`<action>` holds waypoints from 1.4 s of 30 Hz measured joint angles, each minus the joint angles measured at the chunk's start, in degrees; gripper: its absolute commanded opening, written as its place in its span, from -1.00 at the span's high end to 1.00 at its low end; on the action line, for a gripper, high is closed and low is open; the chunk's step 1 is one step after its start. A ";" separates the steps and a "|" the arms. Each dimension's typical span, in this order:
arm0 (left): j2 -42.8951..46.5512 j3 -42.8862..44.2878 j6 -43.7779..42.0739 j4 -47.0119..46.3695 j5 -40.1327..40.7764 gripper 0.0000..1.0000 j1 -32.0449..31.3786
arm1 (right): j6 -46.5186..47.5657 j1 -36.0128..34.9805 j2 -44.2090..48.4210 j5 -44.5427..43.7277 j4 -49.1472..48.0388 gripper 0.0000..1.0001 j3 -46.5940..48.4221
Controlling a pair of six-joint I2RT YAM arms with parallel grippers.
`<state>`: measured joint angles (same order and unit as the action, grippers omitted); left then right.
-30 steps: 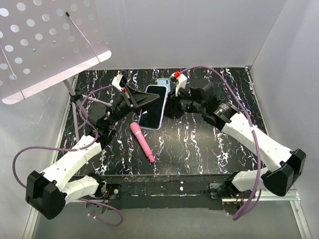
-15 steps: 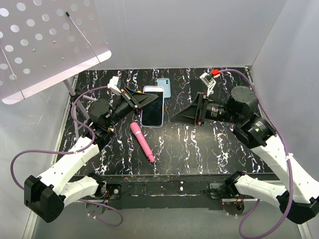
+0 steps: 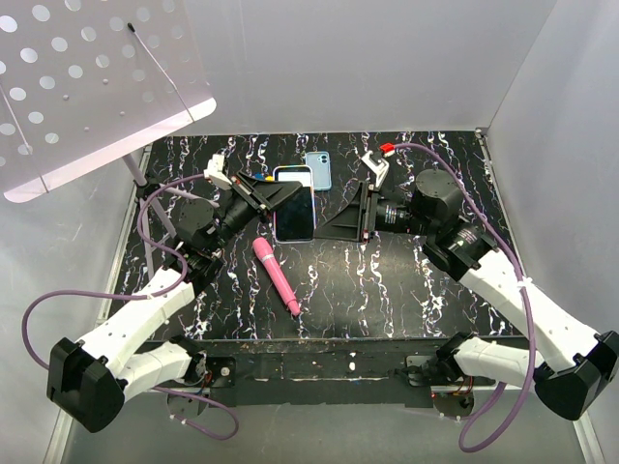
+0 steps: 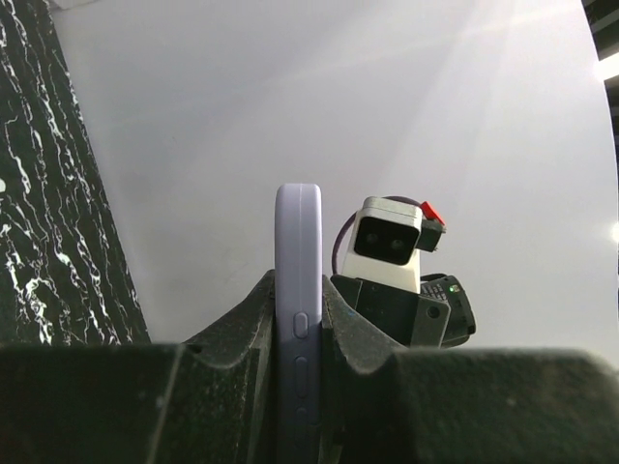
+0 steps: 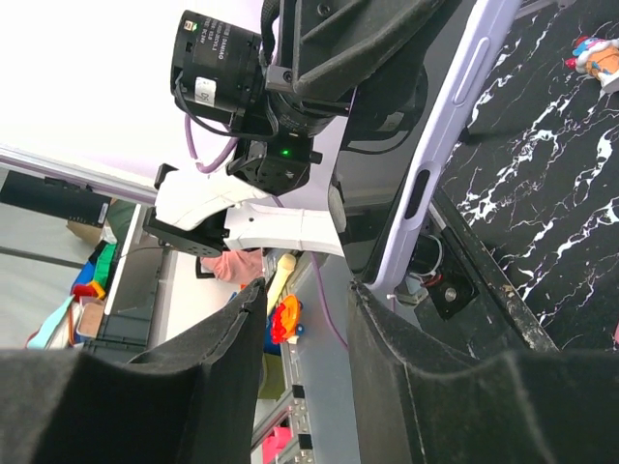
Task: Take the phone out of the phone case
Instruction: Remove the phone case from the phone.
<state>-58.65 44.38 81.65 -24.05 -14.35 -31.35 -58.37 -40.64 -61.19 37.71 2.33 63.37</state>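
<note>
top view: we saw the phone toward the far side of the table, held by the left gripper. only the left wrist view showed its fingers clamped on the lavender case, seen edge-on. the right wrist view showed the right gripper parted and empty beside it.
</note>
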 measured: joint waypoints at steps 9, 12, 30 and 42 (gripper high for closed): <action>0.00 0.00 -0.04 -1.09 0.72 1.00 0.13 | -1.51 -0.26 -1.31 0.04 -3.23 0.13 -1.16; 0.00 0.00 0.09 -1.33 1.09 1.00 0.28 | -1.68 -0.26 -1.77 -0.07 -3.72 0.13 -1.31; -0.15 -1.79 1.03 -2.49 2.36 1.00 1.11 | -1.99 -0.76 -6.47 -1.73 -4.50 0.14 -1.25; -0.81 -2.47 1.03 -4.15 5.35 0.78 -1.01 | -7.67 0.04 -11.93 3.06 -8.61 0.97 0.20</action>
<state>-59.46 41.91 82.67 -28.21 -8.99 -32.36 -66.04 -40.60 -73.12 40.77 -6.28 63.57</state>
